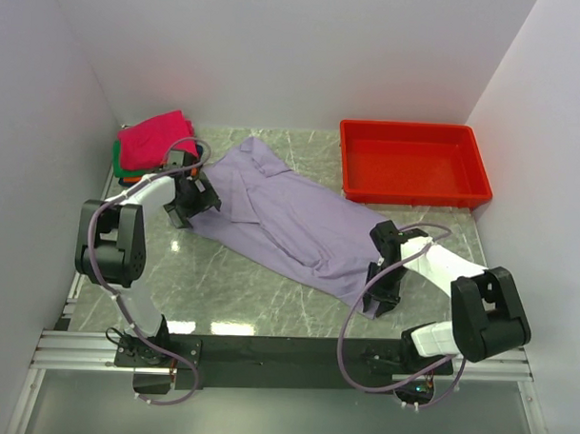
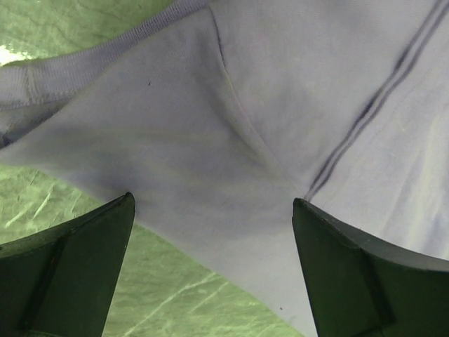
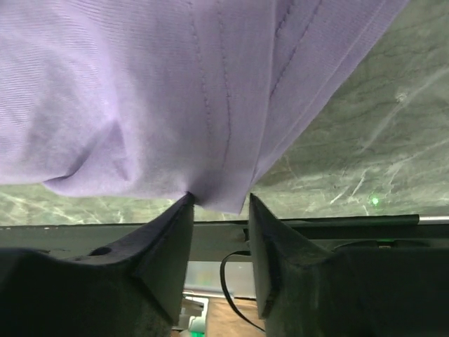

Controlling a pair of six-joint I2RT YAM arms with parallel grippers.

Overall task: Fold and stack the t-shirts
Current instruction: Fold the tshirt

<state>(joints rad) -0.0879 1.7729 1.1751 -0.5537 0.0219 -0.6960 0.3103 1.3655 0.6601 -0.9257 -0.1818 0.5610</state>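
Observation:
The pale lavender t-shirt (image 1: 290, 217) lies spread diagonally across the marble table. My left gripper (image 1: 187, 206) is open at its upper left. In the left wrist view (image 2: 214, 203) the jaws stand wide apart over the shirt's edge (image 2: 210, 126) and hold nothing. My right gripper (image 1: 381, 277) is at the shirt's near right corner. In the right wrist view (image 3: 219, 198) the jaws stand a narrow gap apart, with the corner of the cloth (image 3: 140, 91) between the tips and puckered against the left finger. A folded stack sits at the back left, with a magenta-pink shirt (image 1: 154, 141) on a green one (image 1: 118, 161).
A red plastic tray (image 1: 415, 198) stands at the back right. White walls close in the table at the left, back and right. The metal rail (image 1: 266, 354) carrying the arm bases runs along the near edge.

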